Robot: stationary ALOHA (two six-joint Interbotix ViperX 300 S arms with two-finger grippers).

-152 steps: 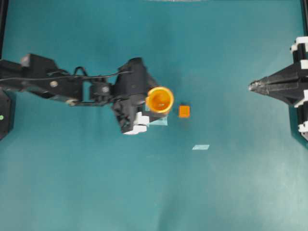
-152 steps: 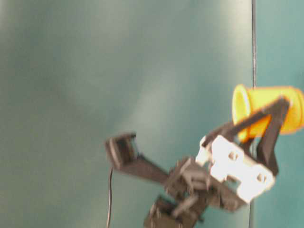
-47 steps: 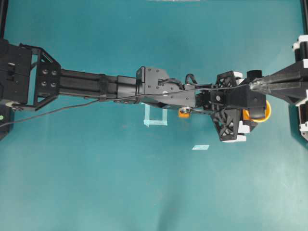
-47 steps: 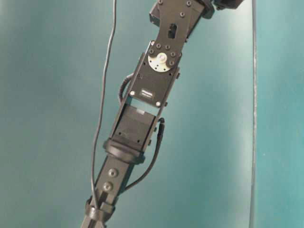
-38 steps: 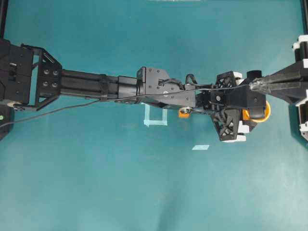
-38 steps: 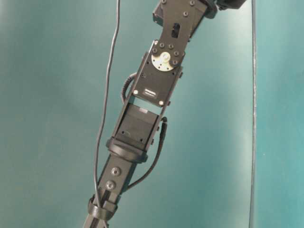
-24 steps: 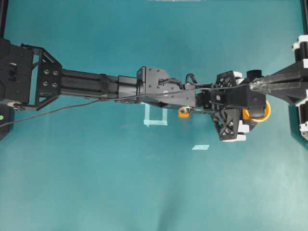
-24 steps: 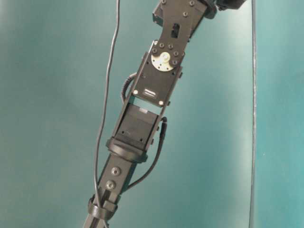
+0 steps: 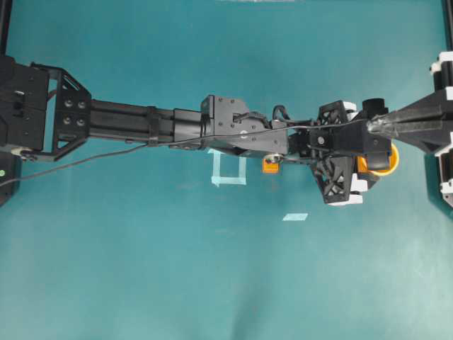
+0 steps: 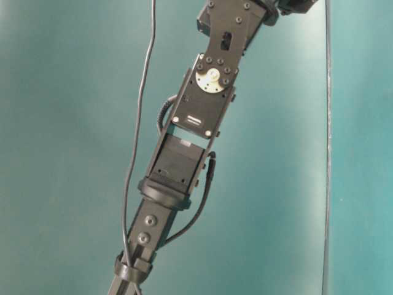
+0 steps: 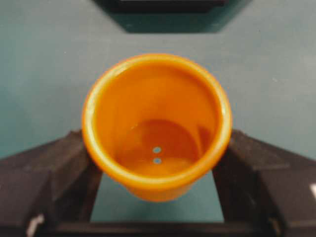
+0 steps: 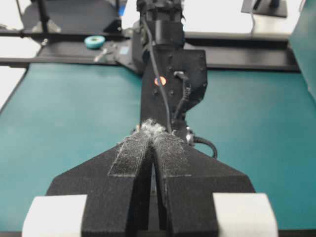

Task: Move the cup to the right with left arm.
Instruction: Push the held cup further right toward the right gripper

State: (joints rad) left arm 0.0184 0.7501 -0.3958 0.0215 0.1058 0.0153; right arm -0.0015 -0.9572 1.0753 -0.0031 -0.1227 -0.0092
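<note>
The yellow-orange cup (image 9: 390, 163) sits at the far right of the teal table (image 9: 212, 283), mostly covered by my left gripper (image 9: 379, 163). The left arm (image 9: 177, 127) stretches across the whole table to reach it. In the left wrist view the cup (image 11: 157, 123) stands upright and empty, with the black fingers (image 11: 44, 173) pressed against both its sides; my left gripper (image 11: 157, 153) is shut on it. My right gripper (image 9: 371, 126) is shut, its tip just above the left wrist. In the right wrist view the right gripper (image 12: 153, 129) points at the left arm (image 12: 170, 74).
A small orange cube (image 9: 270, 167) lies under the left forearm. A pale tape square (image 9: 228, 171) and a tape strip (image 9: 295, 217) mark the table's middle. The table-level view has the left arm's links (image 10: 196, 117) in front of the teal backdrop. Black frame rails (image 9: 6, 28) edge the table.
The left arm carried the cup from the table's middle to the far right. In the last second the wrist and cup shifted only slightly towards the far edge. The right arm stayed still.
</note>
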